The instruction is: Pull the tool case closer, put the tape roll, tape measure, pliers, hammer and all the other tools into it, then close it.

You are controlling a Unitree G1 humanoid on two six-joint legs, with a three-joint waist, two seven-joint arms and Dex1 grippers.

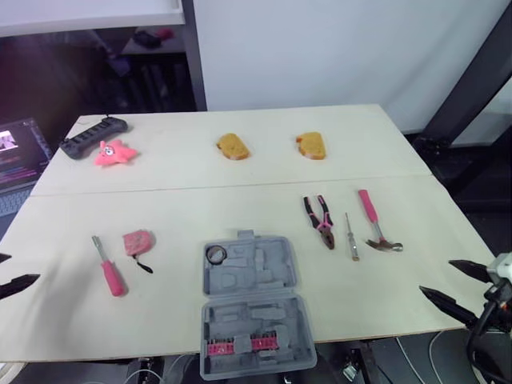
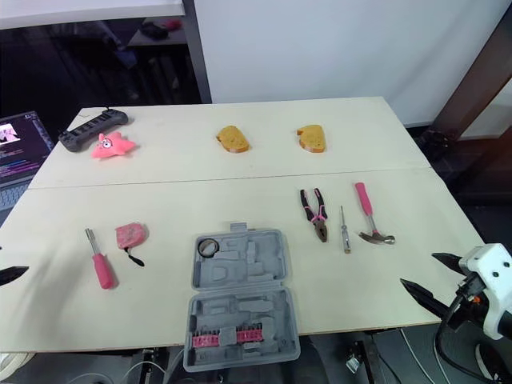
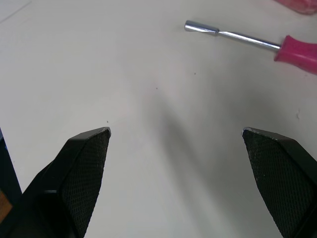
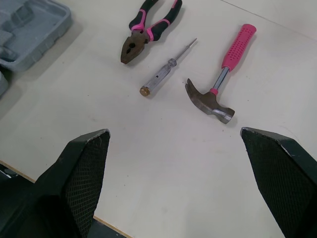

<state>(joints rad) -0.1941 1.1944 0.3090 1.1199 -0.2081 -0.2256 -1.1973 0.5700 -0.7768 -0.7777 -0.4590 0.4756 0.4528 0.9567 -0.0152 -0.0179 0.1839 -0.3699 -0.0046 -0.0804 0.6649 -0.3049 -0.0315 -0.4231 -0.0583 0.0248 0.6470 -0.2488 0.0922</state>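
Observation:
The grey tool case (image 1: 276,264) lies open at the table's front centre, a black tape roll (image 1: 217,254) in its far left corner. To its left are a pink tape measure (image 1: 138,242) and a pink-handled driver (image 1: 108,268). On the right lie the pliers (image 1: 320,220), a slim screwdriver (image 1: 352,238) and a pink-handled hammer (image 1: 376,224). My left gripper (image 1: 16,270) hovers open at the table's left edge, near the driver (image 3: 247,39). My right gripper (image 1: 436,277) is open at the front right, short of the hammer (image 4: 218,89).
At the back stand a black power strip (image 1: 94,136), a pink star toy (image 1: 114,152) and two bread pieces (image 1: 233,146) (image 1: 311,146). A laptop (image 1: 20,156) sits off the table's left. The case's near half overhangs the front edge.

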